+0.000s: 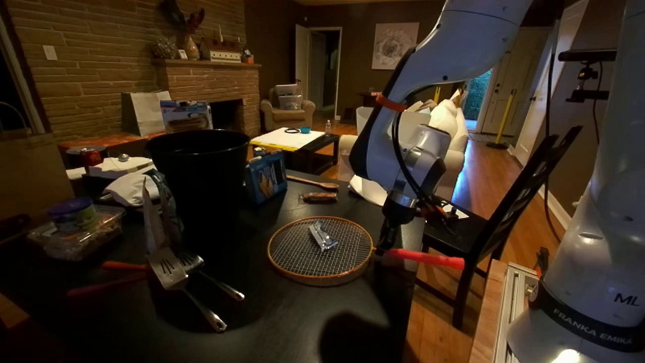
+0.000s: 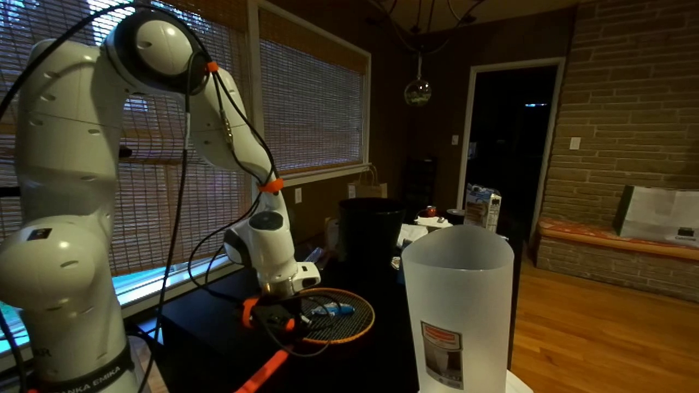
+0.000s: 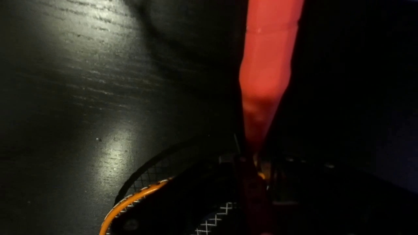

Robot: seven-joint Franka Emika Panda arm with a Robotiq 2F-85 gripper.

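Note:
A racket [image 1: 297,258] with an orange rim, white strings and a red handle is over the black table. Its head also shows in an exterior view [image 2: 373,315], and its handle fills the upper wrist view [image 3: 269,58]. A silver and blue packet [image 1: 322,237] lies on the strings; it also shows in an exterior view [image 2: 334,309]. My gripper [image 1: 382,250] is shut on the racket's shaft, between head and handle. In the wrist view the fingers [image 3: 256,166] are very dark. The rim's shadow falls apart from it, so the head is a little above the table.
A black bin [image 1: 199,176], a blue box [image 1: 267,176], a wooden spoon [image 1: 312,181] and a wrapped bar [image 1: 319,196] are farther back. Metal spatulas [image 1: 169,269] lie left of the racket. A black chair [image 1: 496,222] and frosted bin [image 2: 461,305] stand near the table.

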